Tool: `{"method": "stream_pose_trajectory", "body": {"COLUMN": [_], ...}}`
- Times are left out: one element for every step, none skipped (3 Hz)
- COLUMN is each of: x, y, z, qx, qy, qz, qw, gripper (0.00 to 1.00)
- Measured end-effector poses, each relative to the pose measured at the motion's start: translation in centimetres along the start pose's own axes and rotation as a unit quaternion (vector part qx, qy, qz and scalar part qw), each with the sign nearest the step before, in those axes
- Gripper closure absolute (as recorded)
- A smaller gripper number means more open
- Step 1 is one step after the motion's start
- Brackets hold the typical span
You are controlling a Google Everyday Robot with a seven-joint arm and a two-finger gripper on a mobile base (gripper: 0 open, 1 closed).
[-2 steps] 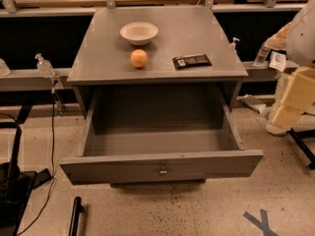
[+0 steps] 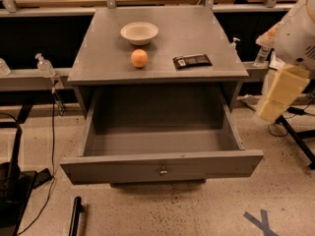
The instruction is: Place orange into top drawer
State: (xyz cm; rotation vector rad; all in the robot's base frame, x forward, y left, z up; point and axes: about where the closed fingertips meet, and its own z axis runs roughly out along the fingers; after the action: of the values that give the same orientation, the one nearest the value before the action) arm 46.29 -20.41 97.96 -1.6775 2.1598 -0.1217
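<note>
One gripper [image 2: 280, 95] shows, a cream-coloured block hanging at about three o'clock in the view. It is off the right side of the grey cabinet and well apart from everything on it. It is spread wide open, and it carries no orange.

Toward its nine o'clock, the nearest thing on the cabinet top [image 2: 197, 28] is a dark flat packet [image 2: 192, 61]. Next comes the orange [image 2: 139, 58], resting free near the front edge, with the cream bowl [image 2: 139, 32] just beyond it at twelve o'clock. At six o'clock from the fruit the top drawer [image 2: 123, 170] stands pulled right out.

The step in hand, by my reading, is the reach for the fruit, with no grasp made yet. The next move calls for swinging in above the packet and coming down squarely on the orange, clear of the bowl, since a round fruit will likely roll if clipped off-centre. It then needs lifting and carrying toward six o'clock, to be lowered into the drawer.
</note>
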Motion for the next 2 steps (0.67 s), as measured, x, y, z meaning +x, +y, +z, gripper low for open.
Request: {"method": "stream_pose_trajectory", "body": {"x": [-4.7, -8.4], "y": [-4.9, -8.6], "z": [5.8, 9.0], "qx": [0.027, 0.061], "qy": [-0.076, -0.138], "qz": [0.017, 0.026], "qw": [0.9966, 0.9882], "gripper": [0.00, 0.00]}}
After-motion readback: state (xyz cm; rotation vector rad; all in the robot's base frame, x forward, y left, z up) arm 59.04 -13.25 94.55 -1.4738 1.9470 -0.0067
